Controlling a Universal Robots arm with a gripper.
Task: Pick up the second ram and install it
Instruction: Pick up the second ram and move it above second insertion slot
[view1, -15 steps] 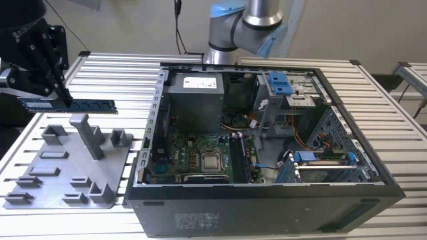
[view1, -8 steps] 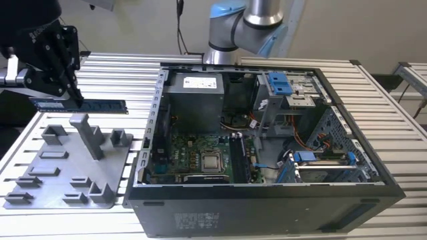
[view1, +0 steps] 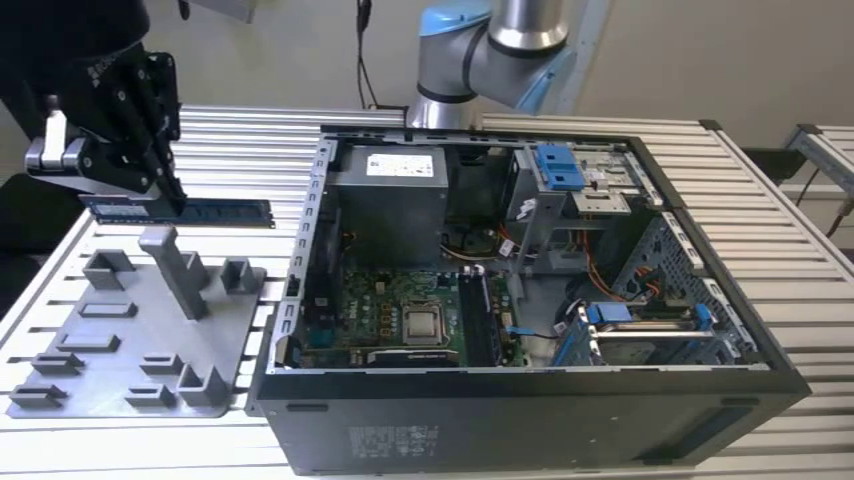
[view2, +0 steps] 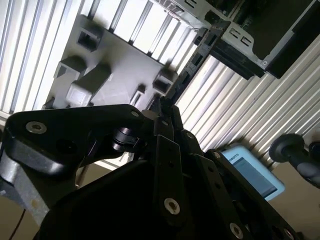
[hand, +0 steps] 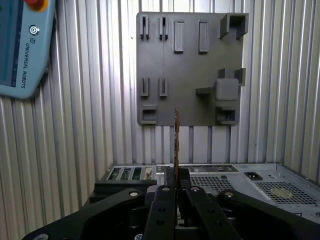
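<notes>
The exterior view looks down at a slant onto the slatted worktop (view1: 761, 200), taking in the whole open computer case (view1: 534, 430) and the grey plate (view1: 120, 345) at the exterior view's left. Both wrist views sit close behind the tool (hand: 176, 182) (view2: 165, 107), facing down past it onto that same plate, the worktop slats and an edge of the case.

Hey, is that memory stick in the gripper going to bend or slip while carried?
Probably stiff: the memory stick juts sideways from the gripper without sagging. Likely light, being a thin board. It might pivot if bumped, since only narrow fingers pinch it.
</notes>
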